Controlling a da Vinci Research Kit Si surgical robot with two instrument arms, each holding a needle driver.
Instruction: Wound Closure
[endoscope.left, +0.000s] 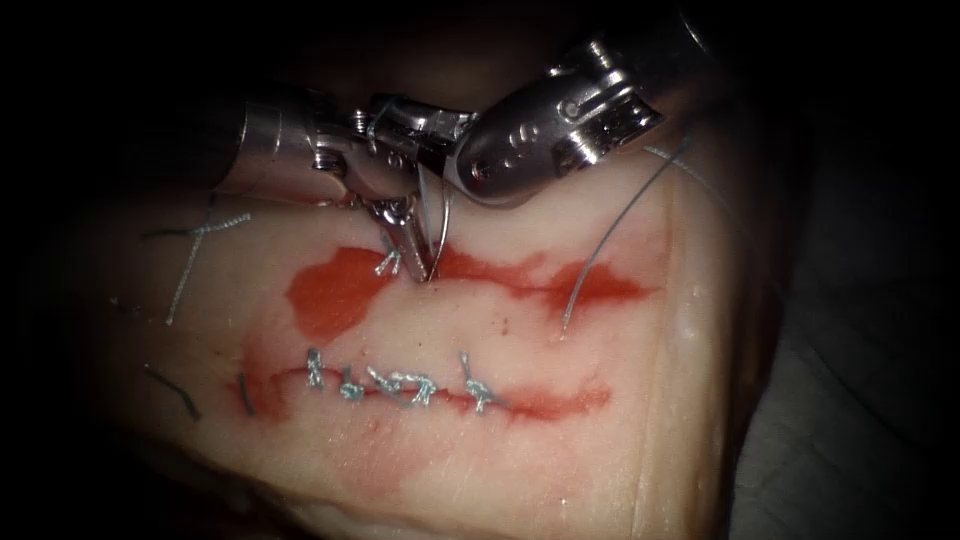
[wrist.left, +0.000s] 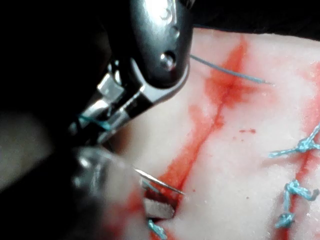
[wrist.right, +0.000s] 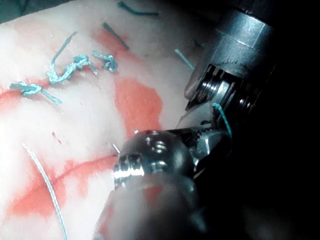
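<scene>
From the endoscope: left tool (endoscope.left: 408, 252) tip down at the upper cut (endoscope.left: 500, 272), jaws nearly closed, grasp unclear; right tool (endoscope.left: 455, 180) just above, jaws hidden, holding the needle (endoscope.left: 441, 225) near its upper end, point down at the cut beside the left tool. Thread (endoscope.left: 610, 235) trailing right across the tissue (endoscope.left: 620, 350); lower cut stitched (endoscope.left: 400, 385).

From the left wrist: needle tip (wrist.left: 162, 182) bare over red fluid (wrist.left: 200, 145).

From the right wrist: knots (wrist.right: 75, 67), loose thread (wrist.right: 47, 192).
</scene>
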